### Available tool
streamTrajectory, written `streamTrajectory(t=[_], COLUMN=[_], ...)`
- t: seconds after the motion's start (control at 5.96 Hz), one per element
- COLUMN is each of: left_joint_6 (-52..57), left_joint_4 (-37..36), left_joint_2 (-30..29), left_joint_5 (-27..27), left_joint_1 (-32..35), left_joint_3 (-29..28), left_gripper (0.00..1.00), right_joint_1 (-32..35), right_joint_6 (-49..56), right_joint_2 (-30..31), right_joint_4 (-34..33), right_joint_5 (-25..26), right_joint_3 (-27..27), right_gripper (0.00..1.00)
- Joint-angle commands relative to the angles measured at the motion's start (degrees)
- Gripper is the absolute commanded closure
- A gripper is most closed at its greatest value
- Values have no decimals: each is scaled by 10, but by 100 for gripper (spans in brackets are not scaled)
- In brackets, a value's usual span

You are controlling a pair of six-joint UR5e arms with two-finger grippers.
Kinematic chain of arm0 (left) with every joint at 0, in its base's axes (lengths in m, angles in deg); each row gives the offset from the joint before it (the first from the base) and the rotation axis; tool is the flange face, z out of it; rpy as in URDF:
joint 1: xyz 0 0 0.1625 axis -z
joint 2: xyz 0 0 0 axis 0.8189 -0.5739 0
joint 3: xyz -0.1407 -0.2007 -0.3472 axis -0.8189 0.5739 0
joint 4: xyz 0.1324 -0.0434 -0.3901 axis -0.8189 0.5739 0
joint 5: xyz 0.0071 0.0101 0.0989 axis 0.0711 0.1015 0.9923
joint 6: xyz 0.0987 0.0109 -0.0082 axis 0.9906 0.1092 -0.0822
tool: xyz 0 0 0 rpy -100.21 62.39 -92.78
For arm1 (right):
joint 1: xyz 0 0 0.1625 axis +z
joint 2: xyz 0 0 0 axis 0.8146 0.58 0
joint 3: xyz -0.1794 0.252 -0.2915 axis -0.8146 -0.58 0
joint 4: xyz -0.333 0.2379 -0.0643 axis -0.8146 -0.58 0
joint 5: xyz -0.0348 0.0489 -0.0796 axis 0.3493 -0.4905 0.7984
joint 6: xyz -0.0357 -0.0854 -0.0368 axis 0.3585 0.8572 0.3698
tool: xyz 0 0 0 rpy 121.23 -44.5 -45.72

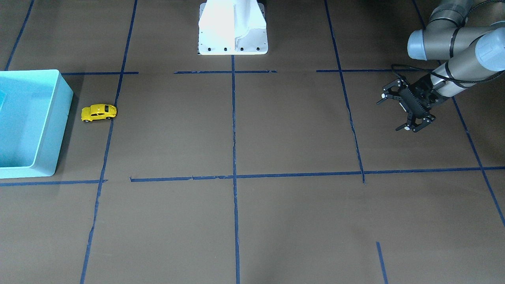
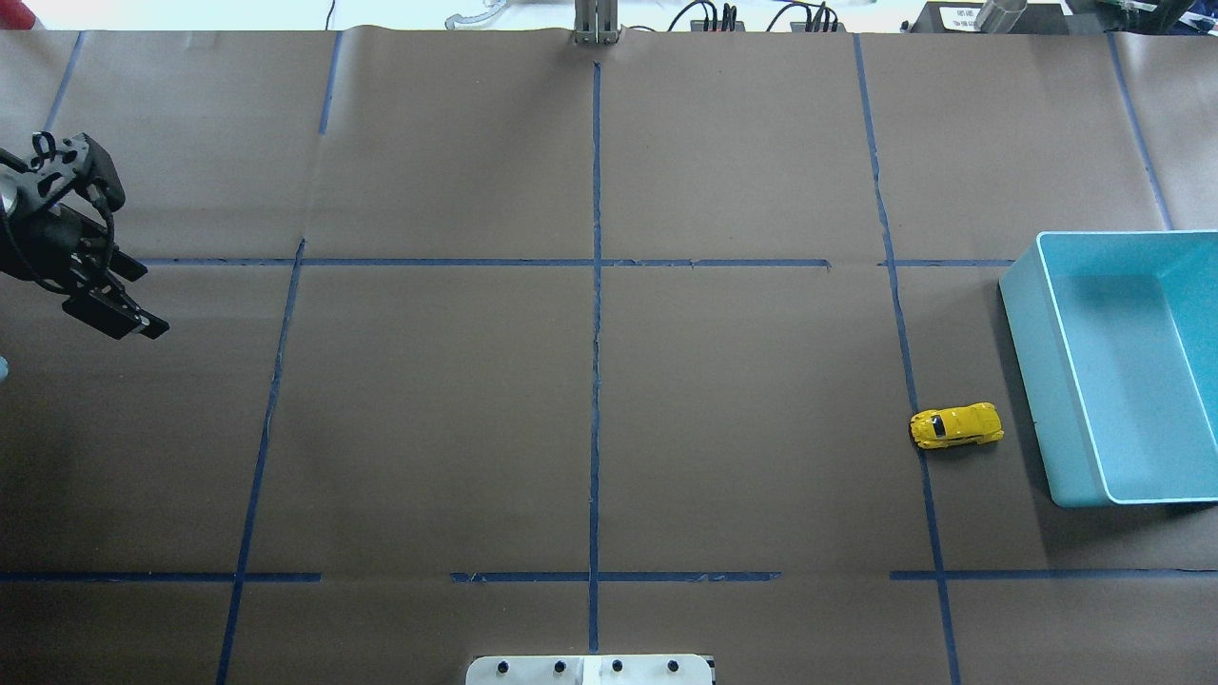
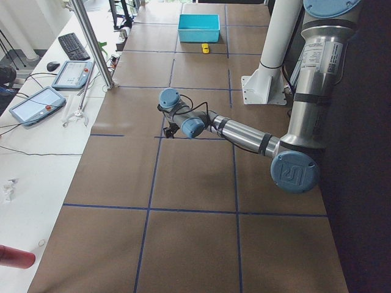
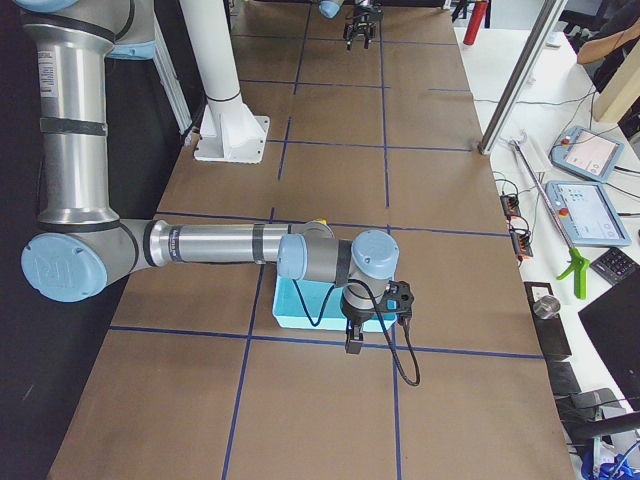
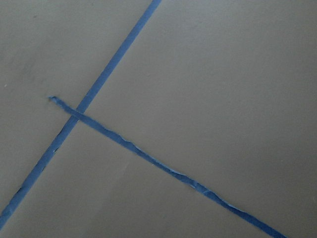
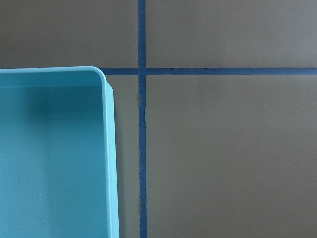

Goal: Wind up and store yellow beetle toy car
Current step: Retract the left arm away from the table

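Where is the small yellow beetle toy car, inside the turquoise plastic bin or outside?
Outside: the yellow beetle toy car stands on its wheels beside the turquoise bin, apart from it.

Glossy yellow car (image 2: 956,425), matt brown table (image 2: 590,419)

Yellow car (image 2: 956,426), turquoise bin (image 2: 1047,371) on table (image 2: 428,409)

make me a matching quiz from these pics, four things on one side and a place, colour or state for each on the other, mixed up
Things:
1 toy car
2 bin
3 left gripper
4 tape lines

Place, colour or state:
a open, holding nothing
b turquoise
c dark blue
d on its wheels on the table, beside the bin

Pairs: 1-d, 2-b, 3-a, 4-c
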Motion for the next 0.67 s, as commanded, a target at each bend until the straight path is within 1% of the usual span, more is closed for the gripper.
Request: streamTrajectory(t=[0.0, 0.17, 0.34, 0.5], left_joint_6=[-2, -2, -5, -7], left_joint_4=[-142, -158, -159, -158], left_joint_2=[26, 30, 46, 75], left_joint_5=[20, 62, 105, 107], left_joint_1=[83, 112, 136, 168], left_joint_3=[41, 41, 37, 31], left_gripper=[0, 0, 0, 0], right_joint_1=[0, 0, -1, -8], right_joint_6=[0, 1, 3, -1], right_joint_2=[0, 1, 0, -3], right_joint_4=[0, 0, 1, 2], right_joint_5=[-1, -3, 0, -1], right_joint_3=[0, 1, 6, 8], right_gripper=[0, 0, 0, 0])
